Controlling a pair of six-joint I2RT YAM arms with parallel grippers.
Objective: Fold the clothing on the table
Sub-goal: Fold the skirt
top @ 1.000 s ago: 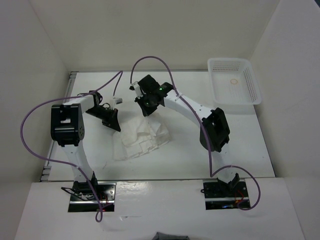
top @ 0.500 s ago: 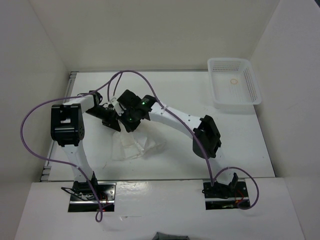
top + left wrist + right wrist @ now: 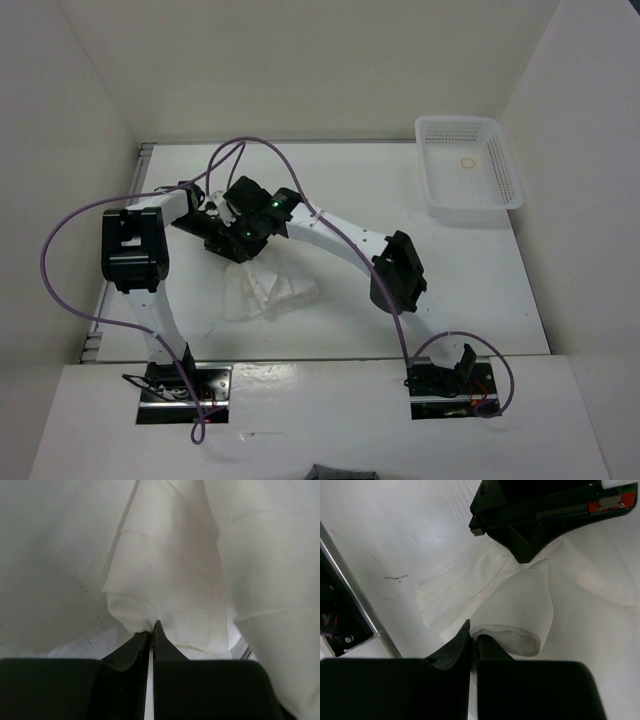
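Clothing and jaws: the clothing point(image 3: 170, 580) is caught at its edge by both grippers, which sit just beside each other over the left-centre of the table point(image 3: 470, 290).
Left gripper: the left gripper point(image 3: 151, 630) has its jaws pressed together on a bunched fold of the fabric, which fans out on the near side of the tips.
Right gripper: the right gripper point(image 3: 474, 637) has its jaws clamped on a rolled, ribbed hem, and the fabric curls away to the right of the tips.
Clothing's place: left of centre on the table, with its pinched edges raised and the rest spreading on the near side of the grippers.
Top view only: shows both arms reaching in towards the same spot; the garment looks faint and blurred there, and its outline is hard to tell.
Left wrist view only: shows straight pleat lines running across the hanging cloth.
Right wrist view only: shows flat layers of fabric lying on the table, the left gripper's black body just beyond, a dark scuff point(image 3: 395, 577) and the metal rim point(image 3: 355, 595) at the left.
Basket: the basket point(image 3: 505, 175) stands at the far right corner, well apart from the garment; inside is a small pale ring point(image 3: 467, 163), too small to identify.
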